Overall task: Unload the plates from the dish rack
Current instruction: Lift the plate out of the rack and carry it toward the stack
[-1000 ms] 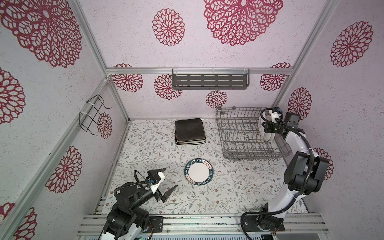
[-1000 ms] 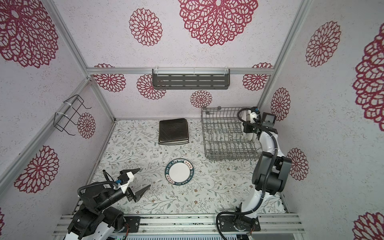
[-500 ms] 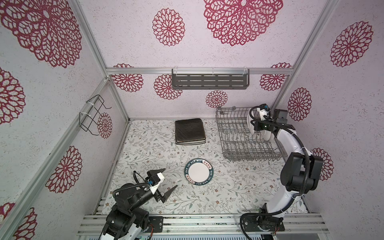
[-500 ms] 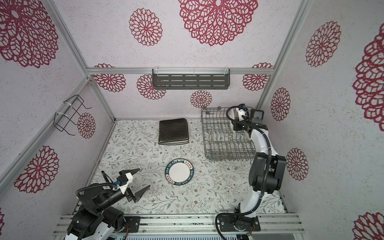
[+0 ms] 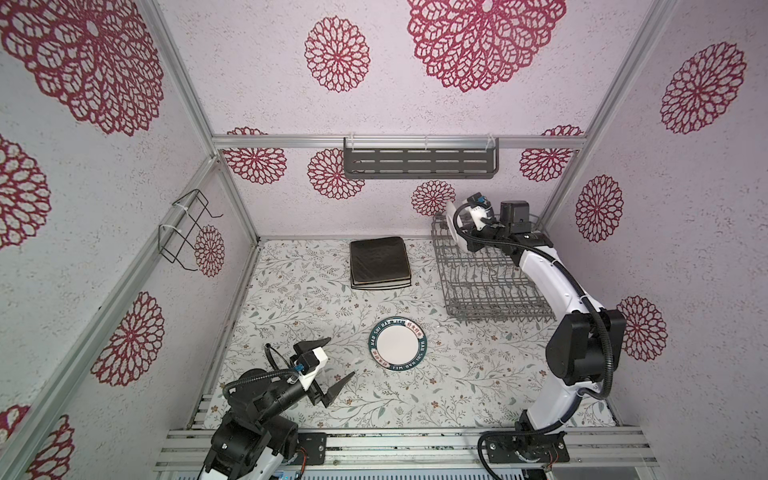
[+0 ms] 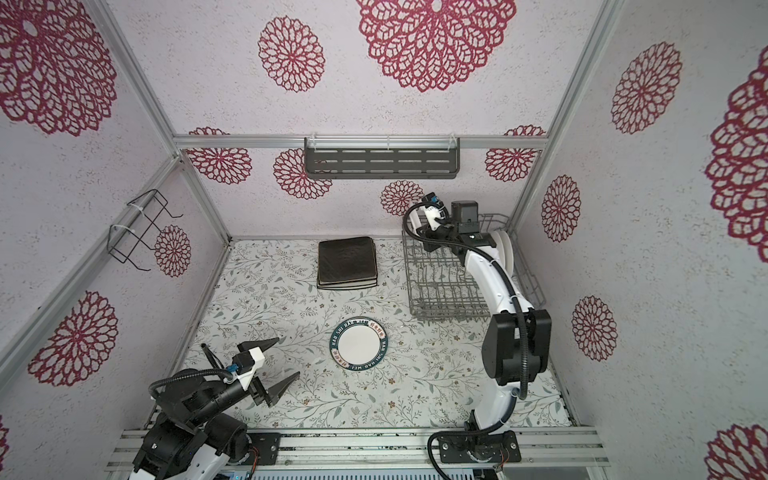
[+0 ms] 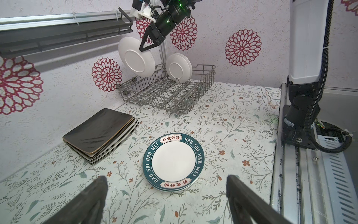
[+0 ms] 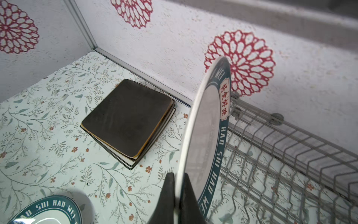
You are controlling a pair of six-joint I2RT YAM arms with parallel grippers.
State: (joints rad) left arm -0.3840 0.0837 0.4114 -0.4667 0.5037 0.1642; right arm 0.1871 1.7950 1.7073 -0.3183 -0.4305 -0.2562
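Note:
My right gripper (image 8: 179, 180) is shut on the edge of a round white plate (image 8: 205, 126) with a teal lettered rim. It holds this plate (image 7: 135, 57) on edge above the back left corner of the grey wire dish rack (image 5: 494, 282). Two round white plates (image 7: 179, 67) stand upright in the rack's far right part. A like round plate (image 5: 398, 343) lies flat mid-table. A stack of black square plates on cream ones (image 5: 379, 262) lies left of the rack. My left gripper (image 5: 340, 357) hovers wide open and empty near the front left.
A dark slotted shelf (image 5: 419, 163) hangs on the back wall above the rack. A small black wire holder (image 5: 185, 230) is fixed to the left wall. The right arm's white links (image 5: 552, 282) reach over the rack's right side.
My right gripper has carried the round plate leftward from the rack's right side to above its back left corner. The left arm has not moved.

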